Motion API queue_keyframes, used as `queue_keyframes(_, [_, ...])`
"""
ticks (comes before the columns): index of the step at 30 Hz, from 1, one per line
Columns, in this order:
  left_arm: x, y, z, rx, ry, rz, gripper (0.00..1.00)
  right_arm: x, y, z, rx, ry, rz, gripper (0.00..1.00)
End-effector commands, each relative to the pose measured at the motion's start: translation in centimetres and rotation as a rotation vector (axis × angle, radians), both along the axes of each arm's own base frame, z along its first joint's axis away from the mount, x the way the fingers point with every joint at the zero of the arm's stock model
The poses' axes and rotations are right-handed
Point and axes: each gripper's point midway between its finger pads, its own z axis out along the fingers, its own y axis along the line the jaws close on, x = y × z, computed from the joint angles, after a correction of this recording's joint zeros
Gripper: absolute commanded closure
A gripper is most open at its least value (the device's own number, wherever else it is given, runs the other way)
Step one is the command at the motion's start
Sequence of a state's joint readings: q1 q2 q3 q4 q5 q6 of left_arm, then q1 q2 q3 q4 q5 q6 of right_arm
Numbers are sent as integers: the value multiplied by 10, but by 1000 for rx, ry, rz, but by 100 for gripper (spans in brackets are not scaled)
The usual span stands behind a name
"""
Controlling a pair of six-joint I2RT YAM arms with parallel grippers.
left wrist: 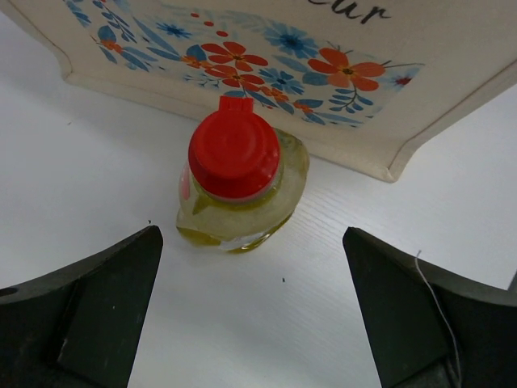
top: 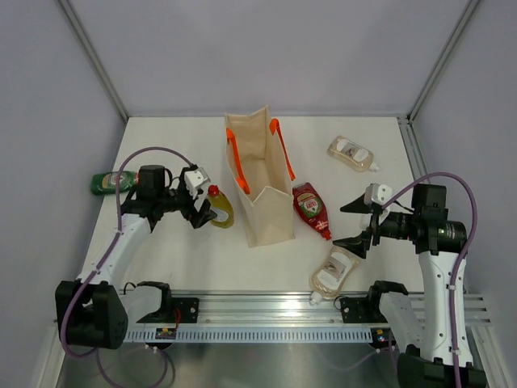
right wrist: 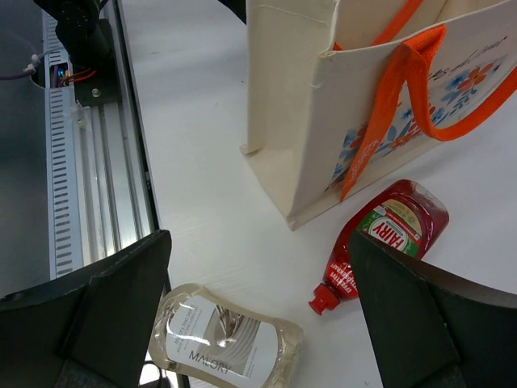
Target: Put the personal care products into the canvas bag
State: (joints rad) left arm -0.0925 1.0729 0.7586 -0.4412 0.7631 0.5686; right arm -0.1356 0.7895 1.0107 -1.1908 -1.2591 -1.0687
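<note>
Left gripper point(top: 203, 214) spread wide, empty — yellow bottle point(top: 220, 208) right ahead

The bottle lies left of centre, just beside the canvas bag point(top: 262, 194). Pushing in could shove it into the cloth and tip the bag — or its rounded body may squirt from the closing fingers.

Matt, woven cloth makes up the upright beige tote with orange handles point(top: 271, 217). Left of it, the translucent yellow plastic bottle point(left wrist: 241, 212) has a glossy red cap point(left wrist: 234, 152); right of it, the red plastic bottle point(right wrist: 394, 230) gleams.
</note>
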Motion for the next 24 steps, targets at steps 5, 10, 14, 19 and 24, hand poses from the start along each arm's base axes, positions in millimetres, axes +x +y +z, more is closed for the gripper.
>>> queue_keyframes(5, [29,-20,8,-30,-157,-164,2,-6,5,-6,30,-25,33,0])
queue_keyframes(10, [31,-33,-4,-27,-151,-203,4,-7,4,-14,24,-24,28,0])
queue_keyframes(14, [36,-36,-6,-22,-140,-205,7,-7,5,-18,37,-16,30,1])
queue_keyframes(19, [41,-38,-13,-8,-127,-189,18,-5,5,-22,46,-6,25,0])
queue_keyframes(24, [49,-38,-16,-12,-106,-155,39,-6,6,-23,53,-2,23,0])
